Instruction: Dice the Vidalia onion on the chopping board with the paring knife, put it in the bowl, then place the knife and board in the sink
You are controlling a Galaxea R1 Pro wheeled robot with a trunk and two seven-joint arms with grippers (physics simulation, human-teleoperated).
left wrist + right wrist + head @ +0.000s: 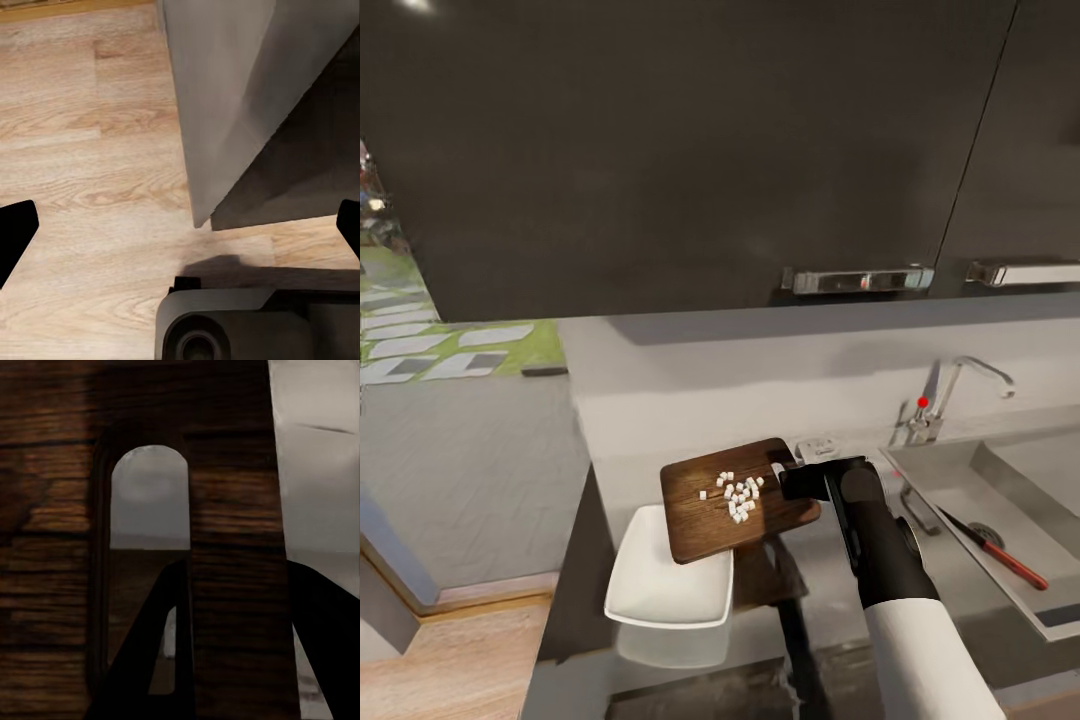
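Observation:
My right gripper is shut on the handle end of the brown chopping board and holds it above the countertop. Small pale bits of diced Vidalia onion lie in a cluster on the board. The board's near left corner hangs over the white bowl. Inside the grey sink lies the red-handled paring knife. In the right wrist view the board and its arched handle slot are close up between dark fingers. My left gripper is open over wooden floor.
A chrome tap with a red knob stands behind the sink. Dark wall cabinets hang overhead. The countertop ends just left of the bowl, with grey floor and wood floor beyond. A grey cabinet corner is near my left arm.

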